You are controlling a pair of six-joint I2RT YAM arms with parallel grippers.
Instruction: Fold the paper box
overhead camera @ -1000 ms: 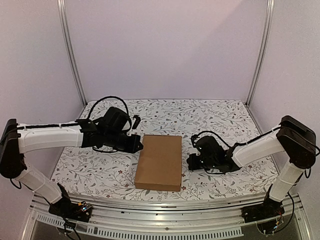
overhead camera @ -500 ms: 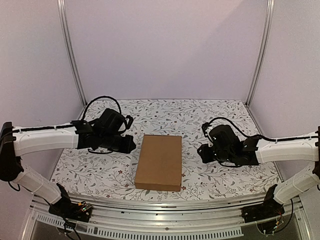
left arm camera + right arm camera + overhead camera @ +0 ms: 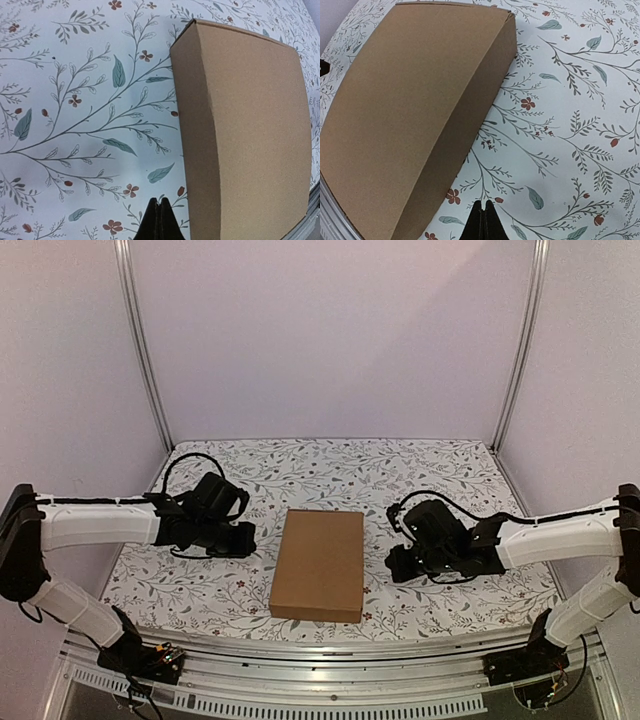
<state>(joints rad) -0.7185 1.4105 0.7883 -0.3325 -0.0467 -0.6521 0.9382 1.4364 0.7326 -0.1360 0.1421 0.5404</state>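
You had the paper box (image 3: 320, 562), plain brown corrugated cardboard, shallow and rectangular, lying closed between your hands. The left gripper (image 3: 160, 222) and the right gripper (image 3: 483, 220) were both clenched on nothing, and the box sat near their tips without touching them. The folding seemed finished to me; the next move called only for checking that the lid was seated.

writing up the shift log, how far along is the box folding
Done: the box sits closed on the table, lid flat, no flaps sticking out. In hand: nothing; the left arm and right arm flank it without touching, jaws shut and empty. Left: apparently nothing to fold.
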